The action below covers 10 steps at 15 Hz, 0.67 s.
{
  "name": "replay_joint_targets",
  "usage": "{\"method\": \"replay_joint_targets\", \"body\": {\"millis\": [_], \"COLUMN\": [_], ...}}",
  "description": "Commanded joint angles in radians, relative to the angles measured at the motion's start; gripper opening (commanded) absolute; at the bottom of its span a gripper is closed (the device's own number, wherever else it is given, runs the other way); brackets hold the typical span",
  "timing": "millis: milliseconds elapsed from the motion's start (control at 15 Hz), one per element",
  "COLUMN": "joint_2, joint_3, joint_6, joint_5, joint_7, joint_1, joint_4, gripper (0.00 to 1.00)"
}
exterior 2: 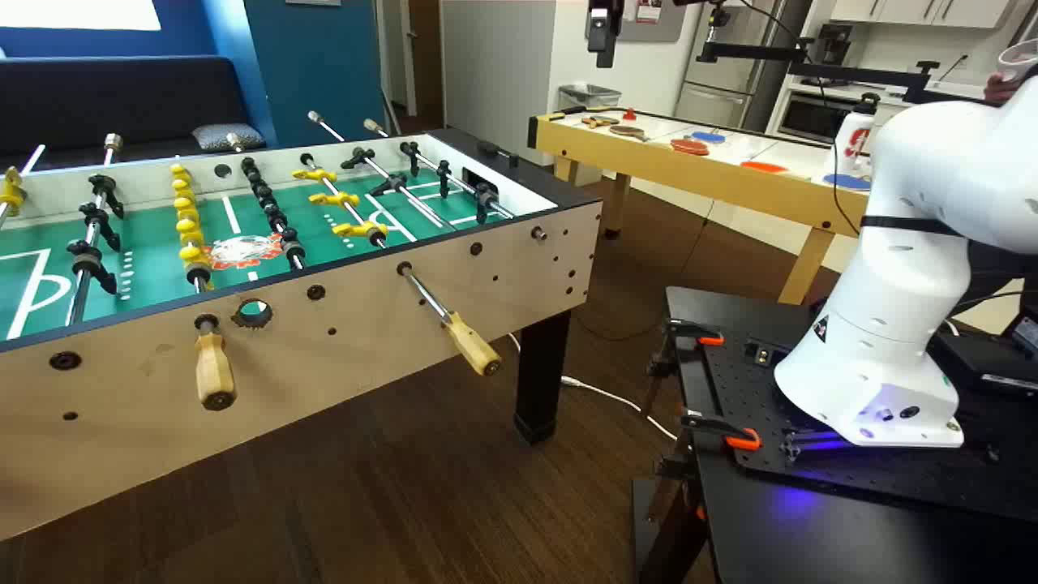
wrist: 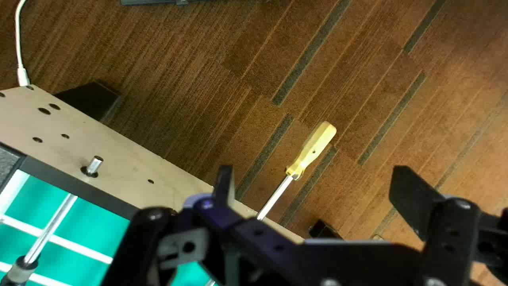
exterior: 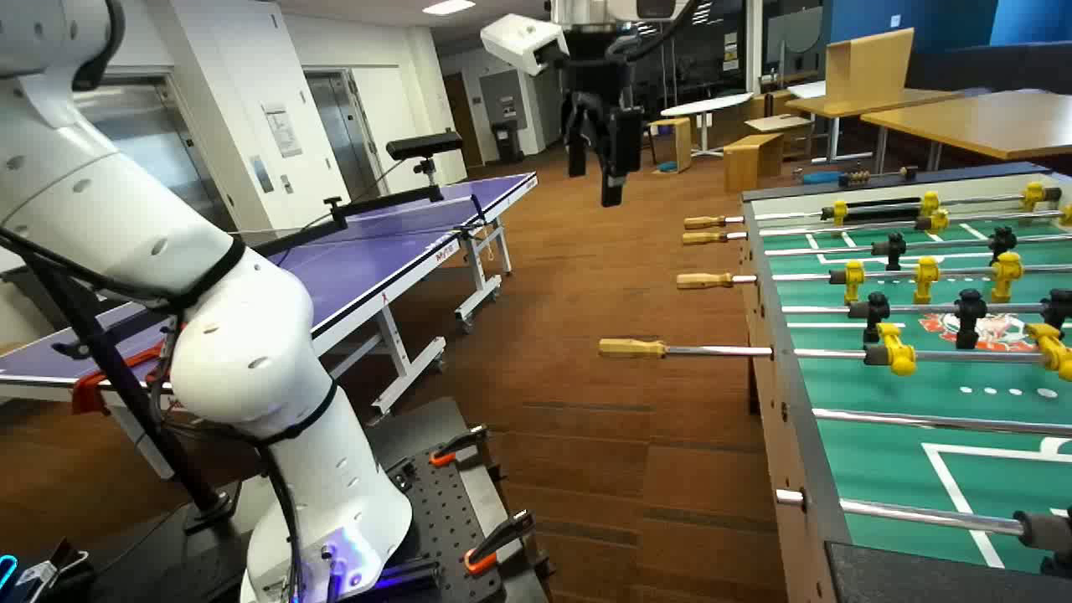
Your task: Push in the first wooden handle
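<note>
Gripper (wrist: 313, 174) hangs spread, empty, higher than foosball table (exterior 2: 357, 324): approach stage, I judge; next, lower, push farthest-out wooden handle (wrist: 312, 147) tableward.

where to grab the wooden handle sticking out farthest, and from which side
Probably best around the middle of the wooden handle, coming from above and closing across its width: it is long and slim, juts roughly level from the foosball table on a metal rod, and the wrist view shows its whole length from above.
</note>
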Motion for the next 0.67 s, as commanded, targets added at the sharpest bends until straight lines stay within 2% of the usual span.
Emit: {"method": "replay_joint_targets", "body": {"millis": [0, 533, 600], "joint_2": [0.005, 0.005, 0.009], "joint_3": [0.027, 0.027, 0.050], "joint_6": [-0.003, -0.003, 0.015], "joint_5": [0.011, 0.011, 0.006], "joint_7": [-0.011, -0.011, 0.027], "joint_1": [-0.033, -0.033, -0.030], "joint_4": [0.002, 0.002, -0.014], "gripper": [1.00, 1.00, 1.00]}}
